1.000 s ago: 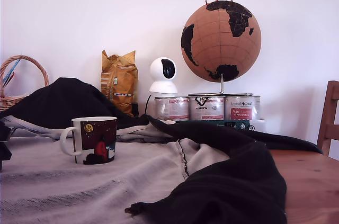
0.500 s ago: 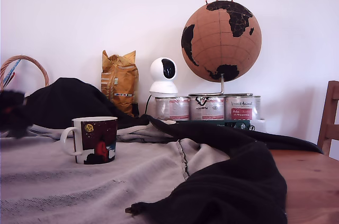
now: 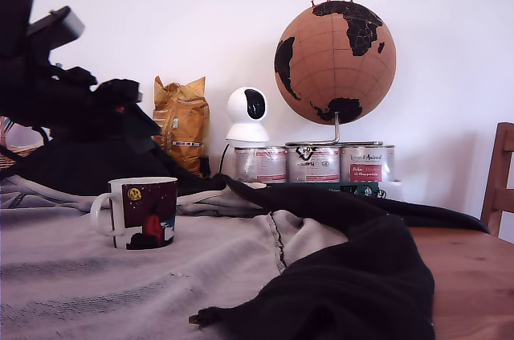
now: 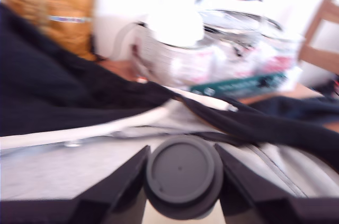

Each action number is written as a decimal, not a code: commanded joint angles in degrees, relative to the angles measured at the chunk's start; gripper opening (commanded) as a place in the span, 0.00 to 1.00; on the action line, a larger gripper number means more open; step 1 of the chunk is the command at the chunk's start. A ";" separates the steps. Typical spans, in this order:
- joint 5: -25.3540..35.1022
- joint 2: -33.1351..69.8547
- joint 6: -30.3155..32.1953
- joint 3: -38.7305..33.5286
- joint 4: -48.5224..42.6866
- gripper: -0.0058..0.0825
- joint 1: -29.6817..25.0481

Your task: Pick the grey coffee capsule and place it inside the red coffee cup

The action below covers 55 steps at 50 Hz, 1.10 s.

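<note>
White wall and a cloth-draped table [image 3: 88, 284] fill the exterior view, with a cork globe [image 3: 335, 62] at upper right above a row of silver tins [image 3: 313, 163]. We see the gripper [image 4: 183, 173] at the bottom centre of the wrist view, its two dark fingers [image 4: 119, 184] pressed against the sides of the grey coffee capsule [image 4: 183, 175], so we read the claw as clamped on it. In the exterior view the arm is a dark mass at upper left, above the red coffee cup [image 3: 143, 211] at lower left. We judge the capsule light, thin-walled and smooth, easily dented; holding it across the rim, as now, seems soundest.
</note>
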 commanded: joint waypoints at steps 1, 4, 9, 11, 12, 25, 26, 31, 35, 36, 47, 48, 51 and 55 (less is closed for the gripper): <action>-0.48 -0.13 0.76 0.20 -0.44 0.27 0.02; -0.46 -0.13 0.74 0.22 -0.81 0.27 0.02; -0.57 -0.13 0.72 0.26 -1.14 0.27 0.07; -0.87 -0.13 0.70 0.28 -1.14 0.28 0.15; -0.96 -0.13 0.70 0.31 -1.16 0.30 0.20; -1.22 -0.13 0.52 1.84 -5.57 0.86 0.26; -1.22 -0.13 0.52 1.90 -5.77 0.86 0.26; -1.22 -0.15 0.50 2.38 -5.90 0.86 0.26; -1.18 -0.48 0.48 2.84 -6.01 0.83 0.26; -1.18 -0.85 0.48 2.91 -6.25 0.81 0.26; -1.27 -8.37 0.83 3.82 -14.29 0.01 1.14; -1.57 -9.51 0.90 3.82 -15.10 0.06 1.38; -2.84 -12.68 1.31 3.82 -17.40 0.07 2.05; -4.66 -17.18 2.05 3.82 -21.24 0.07 3.37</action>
